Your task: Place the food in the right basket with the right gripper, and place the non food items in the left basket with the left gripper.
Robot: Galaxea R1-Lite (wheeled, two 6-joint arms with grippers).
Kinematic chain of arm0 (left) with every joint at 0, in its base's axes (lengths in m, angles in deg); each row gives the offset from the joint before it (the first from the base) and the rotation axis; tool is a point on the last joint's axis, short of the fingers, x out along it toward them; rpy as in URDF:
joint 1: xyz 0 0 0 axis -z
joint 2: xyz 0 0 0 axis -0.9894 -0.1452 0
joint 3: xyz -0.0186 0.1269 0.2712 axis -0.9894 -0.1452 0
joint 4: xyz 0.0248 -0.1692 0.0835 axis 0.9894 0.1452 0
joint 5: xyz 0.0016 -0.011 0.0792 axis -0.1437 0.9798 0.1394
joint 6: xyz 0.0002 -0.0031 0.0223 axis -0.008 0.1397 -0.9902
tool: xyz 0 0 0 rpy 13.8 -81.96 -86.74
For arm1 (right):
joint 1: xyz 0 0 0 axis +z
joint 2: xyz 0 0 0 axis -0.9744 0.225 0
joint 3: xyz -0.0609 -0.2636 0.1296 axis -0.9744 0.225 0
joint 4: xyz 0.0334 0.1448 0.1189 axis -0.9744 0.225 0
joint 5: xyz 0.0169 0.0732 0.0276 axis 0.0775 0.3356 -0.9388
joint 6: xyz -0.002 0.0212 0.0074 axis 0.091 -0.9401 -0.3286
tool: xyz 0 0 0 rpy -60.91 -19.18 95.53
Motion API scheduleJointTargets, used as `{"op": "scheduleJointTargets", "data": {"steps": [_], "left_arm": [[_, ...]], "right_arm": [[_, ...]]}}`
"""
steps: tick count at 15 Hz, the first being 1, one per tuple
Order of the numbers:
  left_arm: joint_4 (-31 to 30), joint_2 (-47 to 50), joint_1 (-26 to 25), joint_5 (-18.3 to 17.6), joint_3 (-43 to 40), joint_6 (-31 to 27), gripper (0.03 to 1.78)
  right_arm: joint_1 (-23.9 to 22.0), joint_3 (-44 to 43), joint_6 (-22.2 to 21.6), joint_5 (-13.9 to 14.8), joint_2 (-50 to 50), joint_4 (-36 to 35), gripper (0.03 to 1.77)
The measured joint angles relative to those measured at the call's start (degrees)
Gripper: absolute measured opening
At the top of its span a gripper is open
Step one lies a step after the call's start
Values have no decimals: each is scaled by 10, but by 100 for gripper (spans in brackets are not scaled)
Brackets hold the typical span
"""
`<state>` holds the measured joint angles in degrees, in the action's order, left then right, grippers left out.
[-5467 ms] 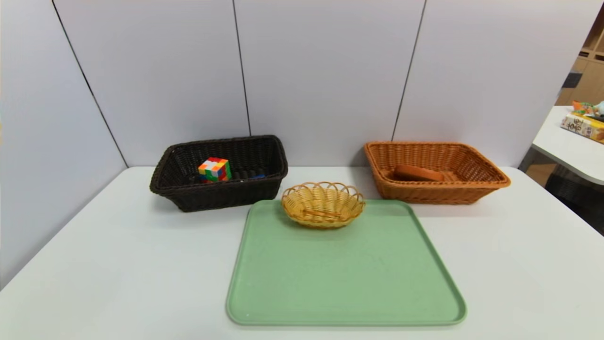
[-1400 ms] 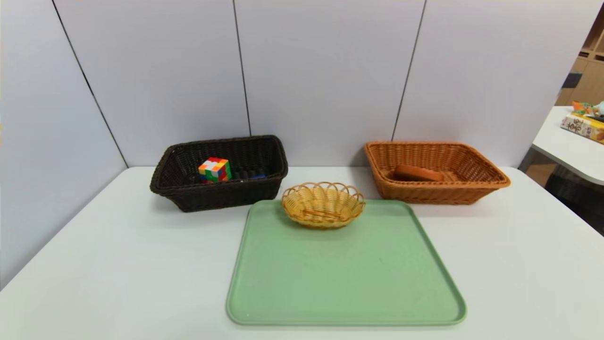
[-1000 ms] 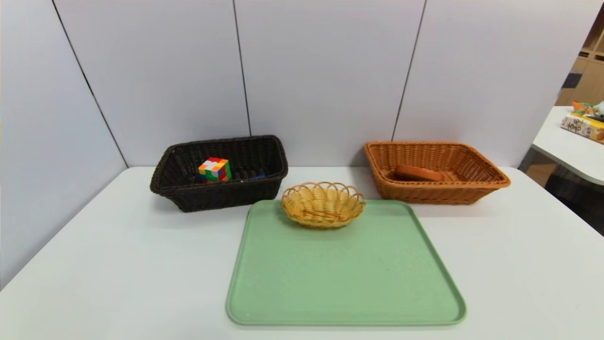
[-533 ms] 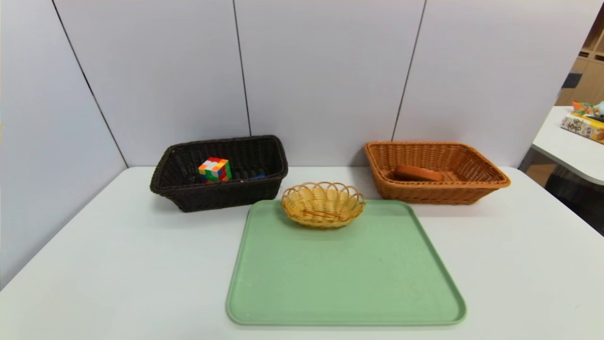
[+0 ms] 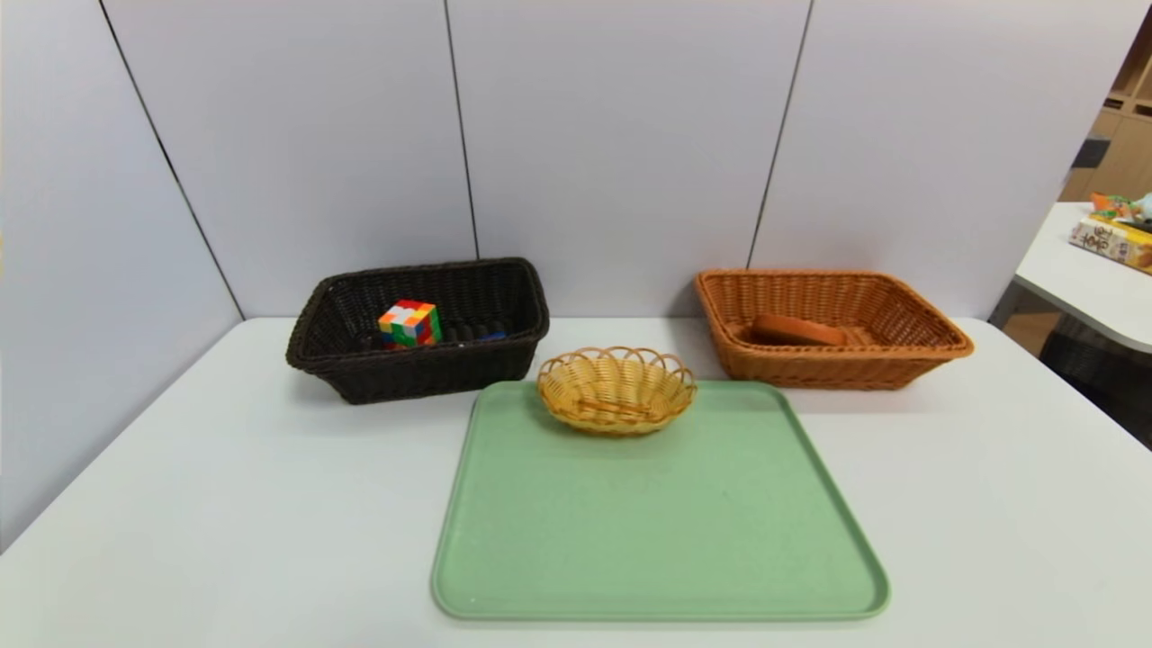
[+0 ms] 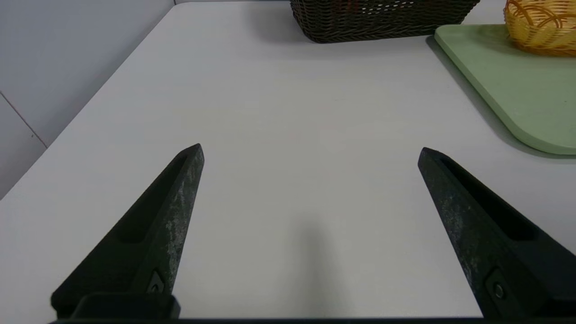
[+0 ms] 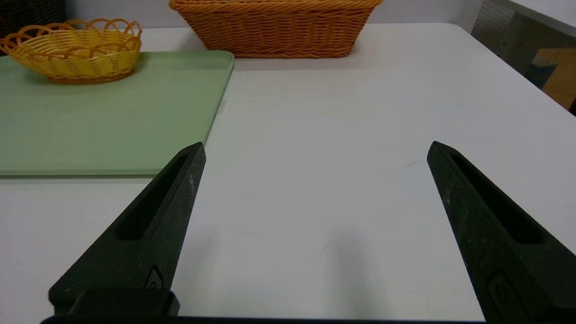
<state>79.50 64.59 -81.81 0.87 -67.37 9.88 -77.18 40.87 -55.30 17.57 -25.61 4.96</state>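
Two baskets sit at the back of the white table [image 5: 180, 504] in the head view: the left basket [image 5: 418, 364], dark brown, in the middle left of the frame, and the right basket [image 5: 832, 360], orange-tan, in the middle right. Inside the left basket the cube [image 5: 409, 323] stands toward its left side, with a blue bit of the marker [image 5: 491, 336] just showing to its right; the duck cannot be made out. The food [image 5: 796, 329] lies flat inside the right basket. Between the baskets, a small yellow basket [image 5: 616, 389] rests on the far edge of the green tray [image 5: 657, 531], centre frame. Neither arm shows in the head view. The left gripper [image 6: 310, 150] hangs over bare table with its fingers spread wide and nothing between them; the right gripper [image 7: 315, 148] does likewise, beside the tray's edge.
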Motion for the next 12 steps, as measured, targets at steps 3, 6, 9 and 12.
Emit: {"op": "scheduleJointTargets", "data": {"steps": [3, 6, 9, 12], "left_arm": [[0, 0, 0, 0, 0, 0, 169], [0, 0, 0, 0, 0, 0, 169], [0, 0, 0, 0, 0, 0, 169], [0, 0, 0, 0, 0, -2, 169]], "right_arm": [[0, 0, 0, 0, 0, 0, 170], [0, 0, 1, 0, 0, 0, 170], [0, 0, 1, 0, 0, 0, 170], [0, 0, 1, 0, 0, 0, 170]]}}
